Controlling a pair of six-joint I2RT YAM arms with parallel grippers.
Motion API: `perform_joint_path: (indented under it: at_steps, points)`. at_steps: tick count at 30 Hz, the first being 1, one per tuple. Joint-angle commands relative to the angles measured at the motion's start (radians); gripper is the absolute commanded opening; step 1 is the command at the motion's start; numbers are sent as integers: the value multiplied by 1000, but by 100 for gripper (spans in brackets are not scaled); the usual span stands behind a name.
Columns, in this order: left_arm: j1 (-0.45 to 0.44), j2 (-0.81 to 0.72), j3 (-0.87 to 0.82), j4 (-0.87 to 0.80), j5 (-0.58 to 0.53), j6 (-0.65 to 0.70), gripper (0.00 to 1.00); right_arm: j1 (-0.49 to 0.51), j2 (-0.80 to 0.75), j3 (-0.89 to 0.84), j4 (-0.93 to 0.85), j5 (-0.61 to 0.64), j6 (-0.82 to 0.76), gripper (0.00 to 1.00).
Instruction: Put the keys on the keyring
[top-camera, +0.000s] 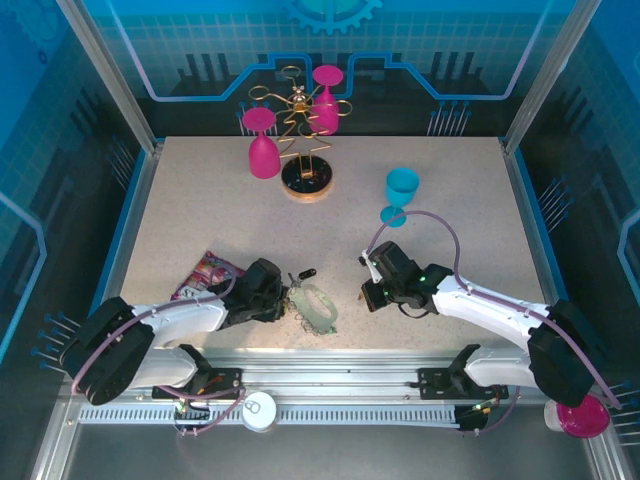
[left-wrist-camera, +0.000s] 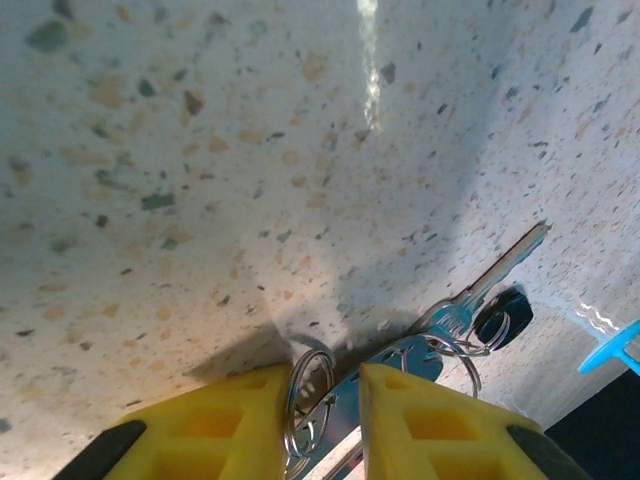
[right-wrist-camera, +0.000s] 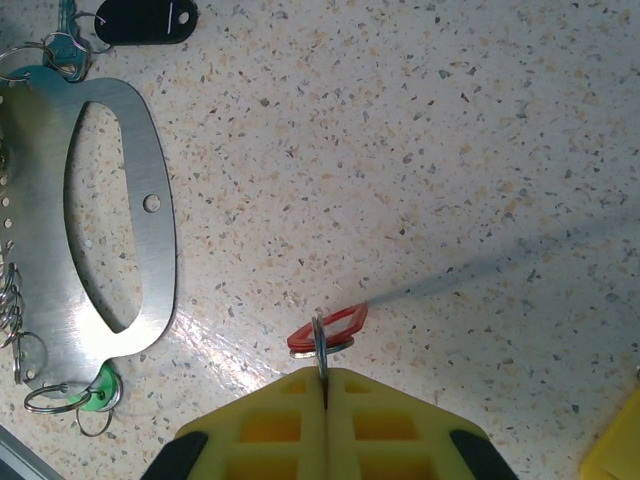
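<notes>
Your right fingers (right-wrist-camera: 345, 400) are shut tight and pinch the red key (right-wrist-camera: 335, 325) at their tips. In the right wrist view, its red head pokes out just past the tips, and its thin metal part sits edge-on between them. The keyring (right-wrist-camera: 160, 250) lies flat on the bench (right-wrist-camera: 450, 150), off to the left of those fingers and not touching the key. This view shows you its big oval hole and a green tag (right-wrist-camera: 95, 388) at the end near the fingers. There are small rings on the side away from the fingers and a black tag (right-wrist-camera: 150, 18) past the far end.

Your left fingers (left-wrist-camera: 240, 420) stand a little apart. In the left wrist view, a small ring (left-wrist-camera: 305, 400) and an edge of the keyring (left-wrist-camera: 405, 360) sit in the gap between them. You cannot tell if the fingers squeeze them or just sit around them. A silver key (left-wrist-camera: 500, 268) lies past the tips.

The top view shows you both arms at once. The left fingers (top-camera: 272, 292) are at the left side of the keyring (top-camera: 318, 305). The right fingers (top-camera: 372, 290) are to its right, with a gap of bare bench between. From up there the red key is too small to pick out. A purple packet (top-camera: 205, 272) lies just left of the left fingers. A blue cup (top-camera: 402, 188) stands beyond the right fingers. Pink cups (top-camera: 263, 145) hang on a stand (top-camera: 307, 180) far beyond both.
</notes>
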Motion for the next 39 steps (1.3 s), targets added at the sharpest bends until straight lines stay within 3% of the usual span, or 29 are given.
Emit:
perform_joint_path:
  at_steps: [1, 5, 9, 13, 17, 24, 29, 32, 34, 39]
  points:
    - [16, 39, -31, 28, 11, -22, 21, -6, -25, -10, -18, -6, -7, 0]
    - [16, 12, -30, -15, -27, 0, 11, -5, -36, -11, -28, -1, -7, 0]
    - [16, -84, 11, -178, -120, 107, 0, -7, -61, -9, -51, 18, -18, 0]
    - [16, -196, 88, -332, -255, 346, 0, -23, -98, -16, -75, 26, -40, 0]
    - [14, -278, 131, -301, -317, 707, 0, -43, -102, -24, -94, -7, -37, 0]
    - [15, -353, 116, 20, -84, 1328, 0, -44, -58, -2, -102, -194, -40, 0]
    - [15, -314, 165, 65, 108, 1648, 0, -55, 39, -5, -45, -253, -21, 0]
    - [14, -295, 196, 74, 151, 1764, 0, -65, 79, -8, -5, -247, -5, 1]
    - [14, -284, 211, 83, 172, 1822, 0, -77, 90, -2, 3, -241, -3, 13]
    - [14, -243, 245, 77, 270, 1922, 0, -116, -9, -21, 39, -234, -34, 32]
